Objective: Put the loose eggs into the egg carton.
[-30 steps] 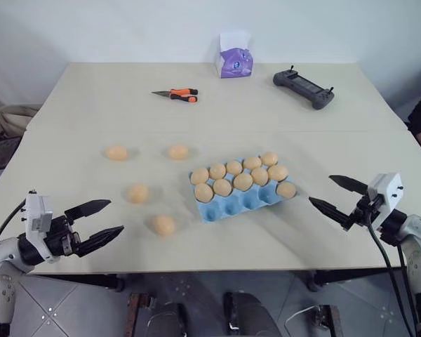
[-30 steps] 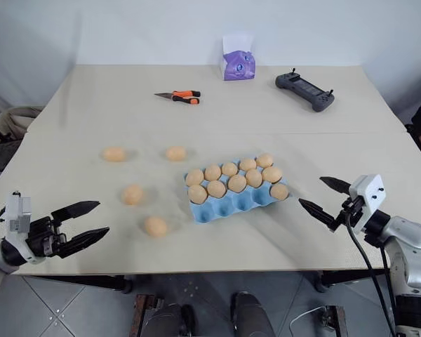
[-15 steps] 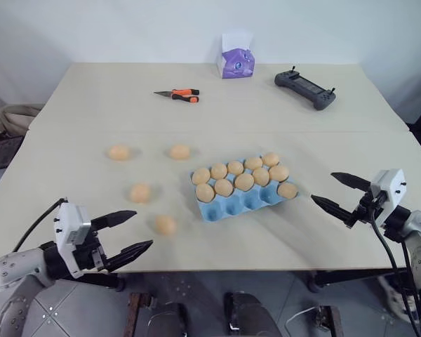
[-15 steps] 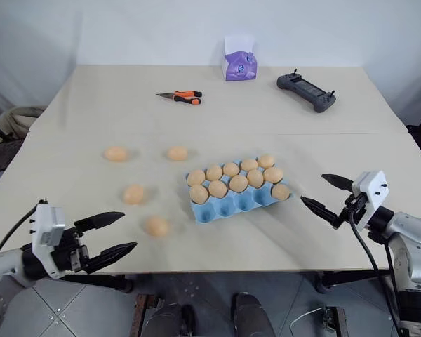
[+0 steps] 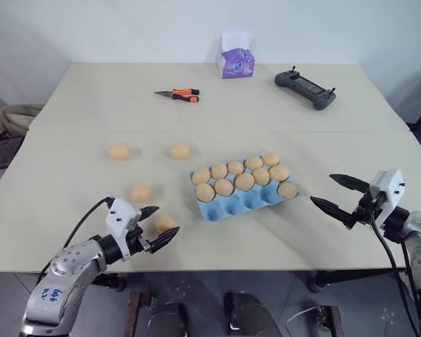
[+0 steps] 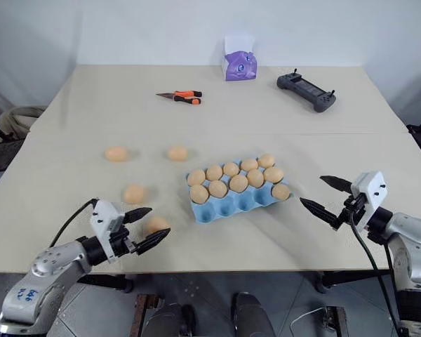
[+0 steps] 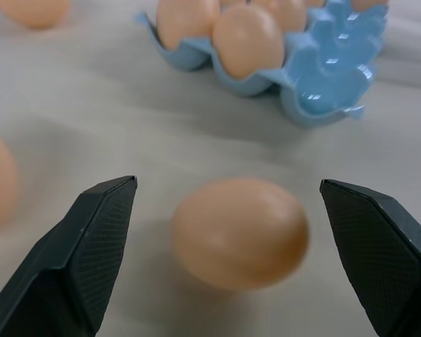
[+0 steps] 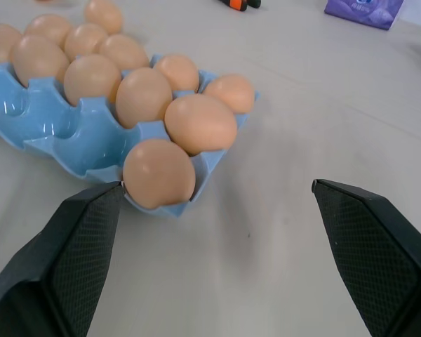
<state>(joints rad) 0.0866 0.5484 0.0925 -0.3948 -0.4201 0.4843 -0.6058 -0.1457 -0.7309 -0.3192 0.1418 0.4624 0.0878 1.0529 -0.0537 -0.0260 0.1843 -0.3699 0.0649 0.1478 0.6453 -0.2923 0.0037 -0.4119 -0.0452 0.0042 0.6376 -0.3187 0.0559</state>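
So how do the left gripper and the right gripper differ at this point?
The left gripper sits low at the table's near edge with a loose egg between its fingers; the right gripper has bare table between its fingers. The left faces that egg lying left of the egg carton; the right faces the carton's right end, apart from it. Both are open and hold nothing.
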